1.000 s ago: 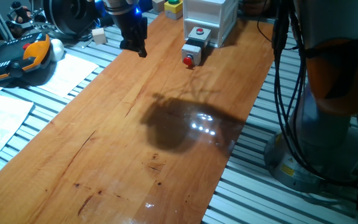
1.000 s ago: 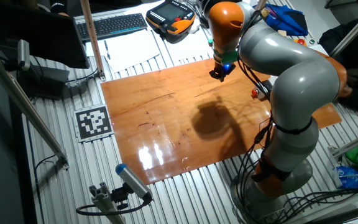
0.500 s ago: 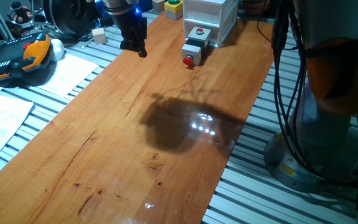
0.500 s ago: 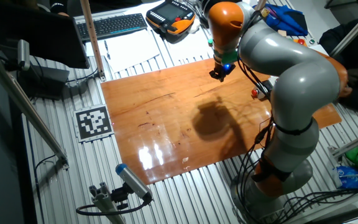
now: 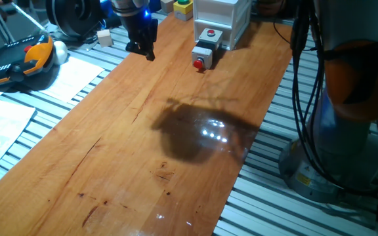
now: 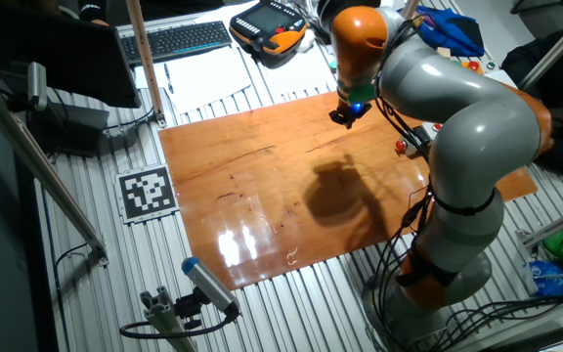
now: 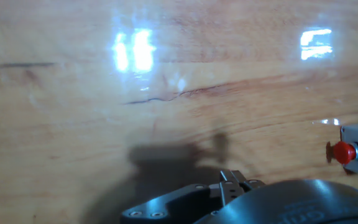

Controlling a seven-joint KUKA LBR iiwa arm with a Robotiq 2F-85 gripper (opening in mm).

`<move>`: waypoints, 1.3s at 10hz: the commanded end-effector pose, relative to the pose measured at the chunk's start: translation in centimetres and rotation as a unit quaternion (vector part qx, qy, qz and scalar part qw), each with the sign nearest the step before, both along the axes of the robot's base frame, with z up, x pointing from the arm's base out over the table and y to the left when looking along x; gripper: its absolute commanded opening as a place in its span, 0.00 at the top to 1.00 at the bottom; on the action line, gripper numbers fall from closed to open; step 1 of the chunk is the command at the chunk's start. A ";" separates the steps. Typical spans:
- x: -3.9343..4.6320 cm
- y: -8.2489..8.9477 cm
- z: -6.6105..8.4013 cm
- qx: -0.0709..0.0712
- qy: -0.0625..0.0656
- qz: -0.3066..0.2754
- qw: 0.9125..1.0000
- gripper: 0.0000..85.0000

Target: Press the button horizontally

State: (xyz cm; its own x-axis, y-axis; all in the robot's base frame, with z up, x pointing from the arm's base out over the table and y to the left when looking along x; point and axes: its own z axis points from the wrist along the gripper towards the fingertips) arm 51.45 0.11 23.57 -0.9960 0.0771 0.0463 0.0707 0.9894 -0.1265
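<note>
The hand is pinched shut. The small red sideways push-button sits well off to its side; drop low over the wooden counter, then push level.

I work in a robotics lab. My wooden board lies on a table of aluminium profiles. Around it I see a teach pendant, a keyboard, printed papers, a square marker tag, black cables and a camera on a stand.
</note>
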 end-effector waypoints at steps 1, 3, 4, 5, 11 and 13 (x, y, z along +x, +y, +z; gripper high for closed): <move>0.00 0.0 0.0 0.018 0.003 -0.003 1.000 1.00; 0.00 0.0 0.0 0.012 0.012 0.014 1.000 1.00; 0.00 0.0 0.0 0.000 0.015 0.023 1.000 1.00; -0.01 -0.4 -0.3 -0.004 0.012 0.028 1.000 1.00; -0.61 -7.6 -7.3 -0.026 -0.004 0.065 0.998 1.00; -1.22 -9.8 -9.5 -0.026 -0.011 0.082 0.996 1.00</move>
State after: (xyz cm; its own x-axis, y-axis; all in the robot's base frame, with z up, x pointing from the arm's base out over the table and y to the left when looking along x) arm 50.20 -8.50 15.13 -0.9961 -0.0854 0.0214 -0.0879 0.9800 -0.1784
